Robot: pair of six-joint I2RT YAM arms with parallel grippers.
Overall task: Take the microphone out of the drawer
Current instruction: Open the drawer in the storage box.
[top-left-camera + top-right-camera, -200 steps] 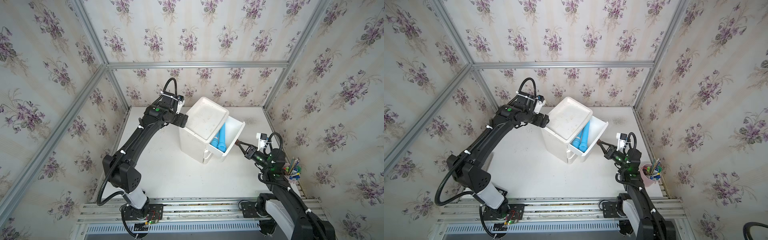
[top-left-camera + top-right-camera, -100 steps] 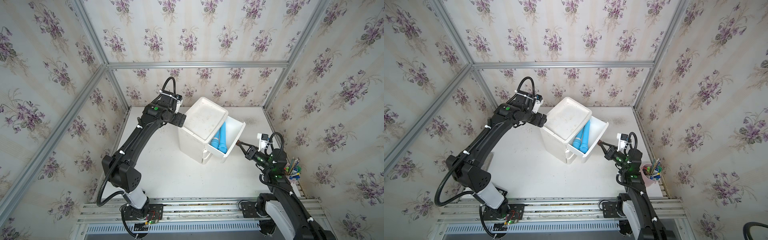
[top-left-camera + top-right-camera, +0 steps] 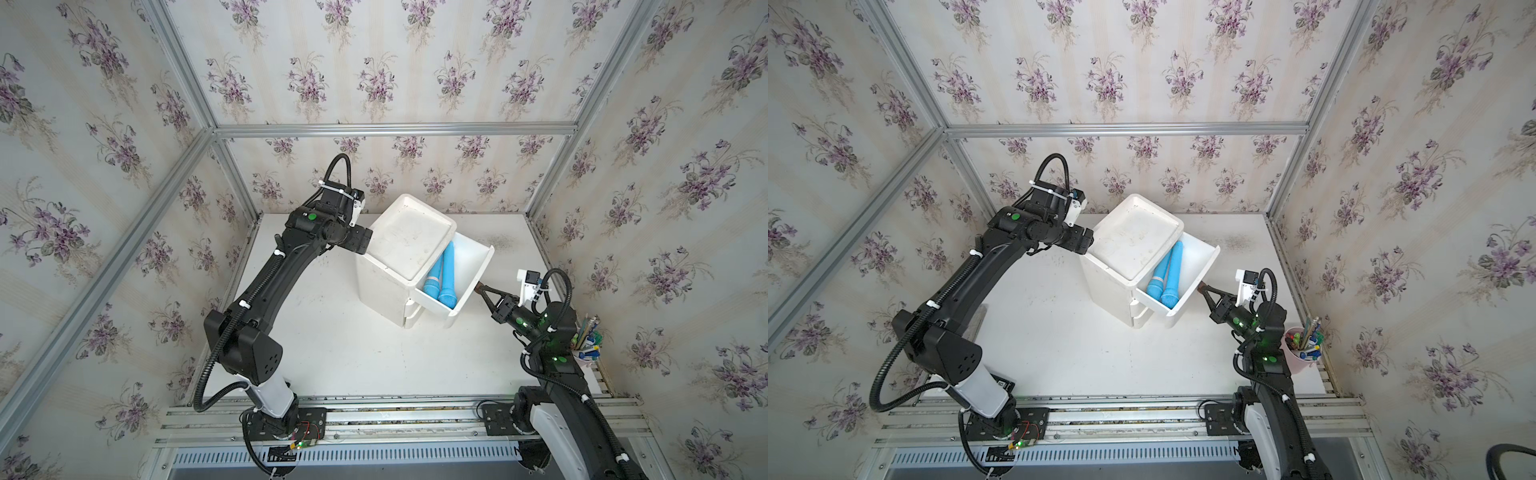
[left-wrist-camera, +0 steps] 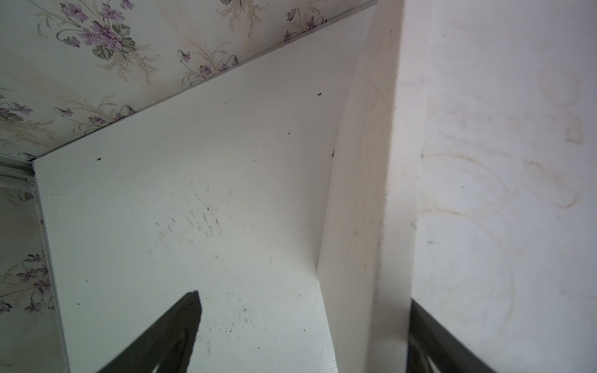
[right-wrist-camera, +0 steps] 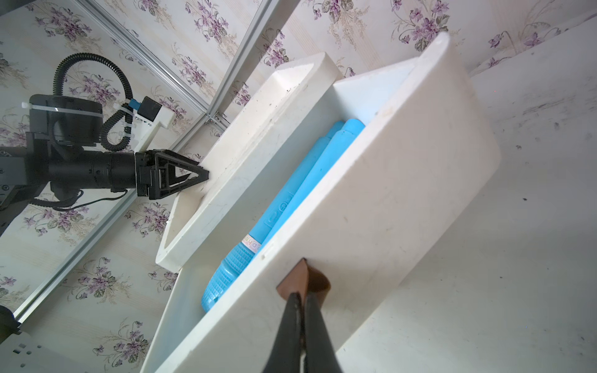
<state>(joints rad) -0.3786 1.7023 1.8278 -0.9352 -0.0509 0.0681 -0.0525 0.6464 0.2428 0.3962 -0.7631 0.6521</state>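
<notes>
Right wrist view: the right claw (image 5: 302, 298) is pinched shut on the brown tab handle (image 5: 318, 284) fixed to the front wall of the white drawer (image 5: 403, 193). The drawer stands pulled well out of the white cabinet (image 5: 245, 155), at its top level, open upward. Inside lies the blue microphone (image 5: 274, 213), its ribbed head toward the drawer's near side end and its shaft running along the front wall toward the far side end. A second microphone (image 5: 326, 161), also blue, lies just beside it the same way round, largely hidden behind the front wall here. In both top views the two show side by side along the drawer floor, heads at the near side end.

The left claw (image 5: 200, 176) is at the cabinet's far side from the drawer, at the height of its top, jaws spread wide across the raised rim. In the left wrist view one finger (image 4: 174, 329) hangs outside the cabinet wall over the table (image 4: 161, 193), apart from the wall. The other finger sits over the recessed, stained top, close to the rim's inner side. The claw is not clamped on the rim.

In a top view the cabinet stands toward the back of the table, turned at an angle, and a pink cup of pens (image 3: 1298, 353) stands at the table's right edge beside the right arm, well apart from the cabinet
</notes>
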